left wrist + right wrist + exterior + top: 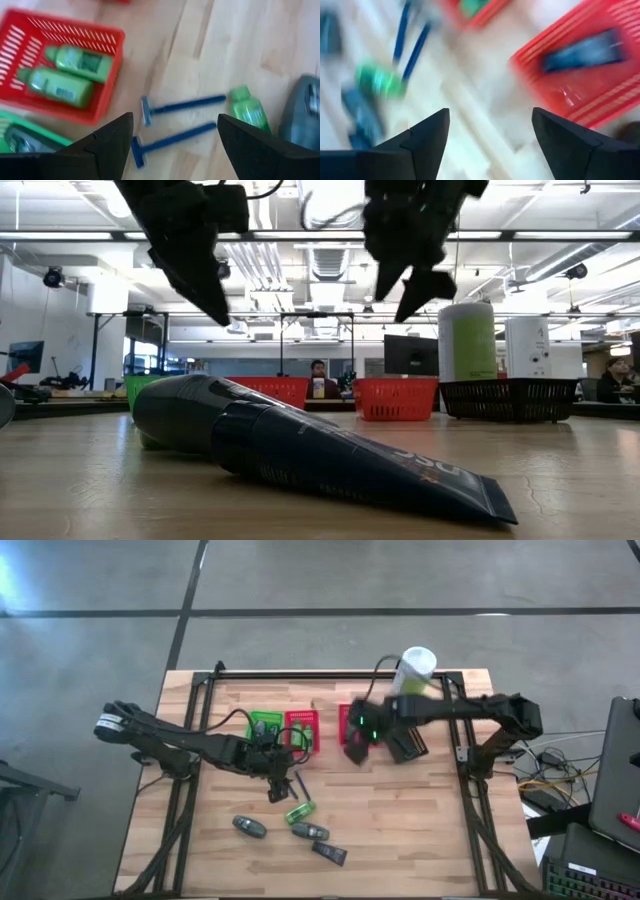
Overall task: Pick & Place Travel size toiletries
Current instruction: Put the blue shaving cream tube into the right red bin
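My left gripper (278, 788) hangs open above two blue razors (184, 105) that lie flat on the wood, touching nothing. Beside them lie a green tube (250, 111) and a grey bottle (306, 107). Nearer the near edge are another grey bottle (250, 827) and a dark flat tube (330, 853). One red basket (107, 95) holds two green tubes (75, 60). My right gripper (355, 748) is open and empty, raised beside a second red basket (615, 102), which holds a dark flat tube (587, 50).
A green basket (265, 727) with two grey bottles inside stands left of the red ones. A dark mesh basket (408, 743) and a tall white-and-green canister (415, 670) stand by the far right corner. Bare wood lies along the right and left near parts of the table (420, 830).
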### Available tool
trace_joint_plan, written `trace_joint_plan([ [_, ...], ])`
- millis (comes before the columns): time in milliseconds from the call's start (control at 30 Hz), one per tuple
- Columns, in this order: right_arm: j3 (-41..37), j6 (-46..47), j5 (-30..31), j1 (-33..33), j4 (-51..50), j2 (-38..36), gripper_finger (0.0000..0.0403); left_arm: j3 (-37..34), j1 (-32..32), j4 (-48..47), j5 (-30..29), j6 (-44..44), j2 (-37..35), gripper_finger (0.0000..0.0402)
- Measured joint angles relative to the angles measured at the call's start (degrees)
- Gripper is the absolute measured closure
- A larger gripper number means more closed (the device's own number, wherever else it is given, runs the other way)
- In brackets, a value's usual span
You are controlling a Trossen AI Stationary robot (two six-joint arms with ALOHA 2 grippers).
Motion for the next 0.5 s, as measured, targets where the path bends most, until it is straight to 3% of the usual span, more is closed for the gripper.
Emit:
trace_joint_plan([
  [167,-0.3,-6.1,1.2,10.9,2.6,0.9,0.0118,0.1,-1.6,-4.9,0.7,-1.5,-1.0,0.0108],
  [300,-0.3,-3.9,2.4,17.7,6.3,3.2,0.0127,-0.5,-3.9,-6.1,0.7,-0.5,-3.1,0.0108],
  [500,-0.3,-0.5,11.4,26.8,11.9,6.7,0.0148,-1.8,-7.8,-8.6,-0.2,0.2,-8.3,0.0108],
])
